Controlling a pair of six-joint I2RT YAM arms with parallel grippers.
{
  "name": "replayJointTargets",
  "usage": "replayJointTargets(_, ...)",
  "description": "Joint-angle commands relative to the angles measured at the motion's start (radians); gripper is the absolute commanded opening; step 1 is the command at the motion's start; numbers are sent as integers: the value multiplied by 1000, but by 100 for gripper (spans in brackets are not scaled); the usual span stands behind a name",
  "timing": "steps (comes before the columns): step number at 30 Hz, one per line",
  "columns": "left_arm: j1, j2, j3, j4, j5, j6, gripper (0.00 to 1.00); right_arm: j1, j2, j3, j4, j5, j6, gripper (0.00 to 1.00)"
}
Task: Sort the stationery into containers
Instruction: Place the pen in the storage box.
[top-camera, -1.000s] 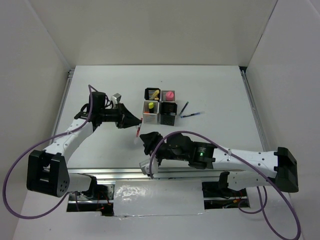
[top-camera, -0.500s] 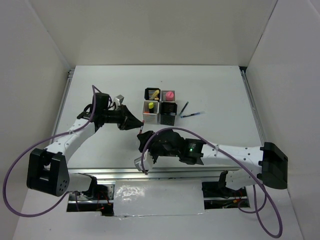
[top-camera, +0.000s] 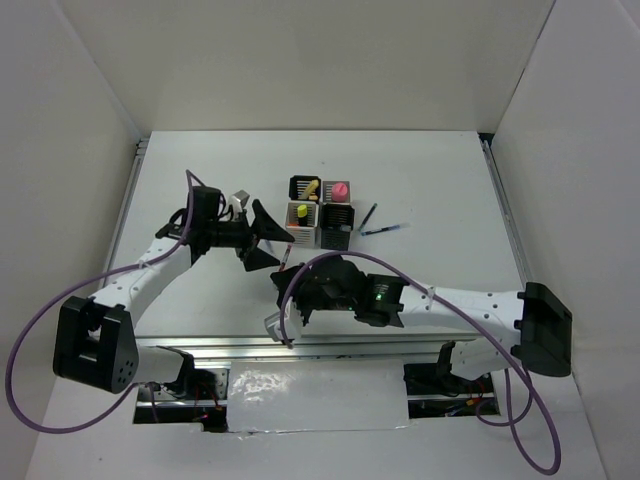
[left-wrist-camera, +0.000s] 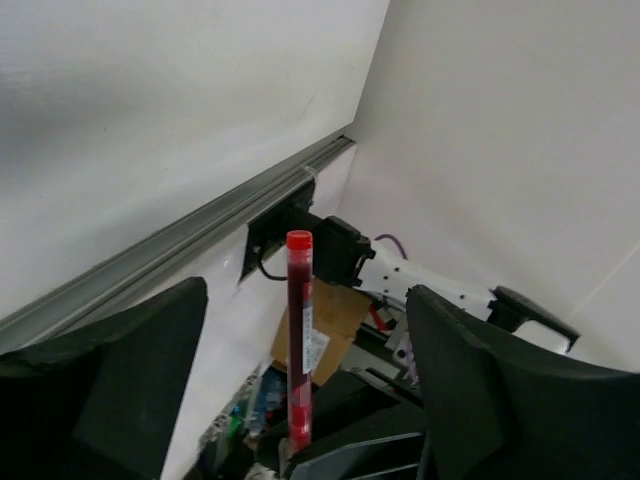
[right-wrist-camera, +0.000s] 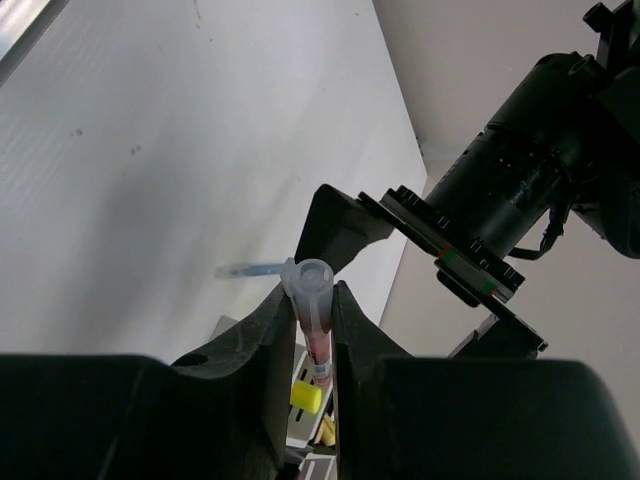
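I see the left gripper (top-camera: 277, 243) at 8 o'clock of the cups (top-camera: 320, 205), its fingers (left-wrist-camera: 120, 380) spread wide and touching nothing. A red pen (left-wrist-camera: 298, 330) stands upright in the gap between them. The right gripper (right-wrist-camera: 311, 312), at the pen's 5 o'clock, is pinched tight on its lower end. Three cups hold things (top-camera: 300, 211): a yellow highlighter, pale yellow pieces and a round pink thing. Two loose pens (top-camera: 368, 216) lie on the table (top-camera: 430, 180) at the cups' 3 o'clock.

Left hand (top-camera: 281, 244) gapes wide; right hand (right-wrist-camera: 316, 300) is pinched closed.
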Motion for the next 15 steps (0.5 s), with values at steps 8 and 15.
replayJointTargets(8,168,1,188,-29,-119,333,99,-195,-139,61,-6,-114,319,0)
replayJointTargets(15,234,-79,175,86,-139,722,99,-611,-14,307,-29,-195,959,0)
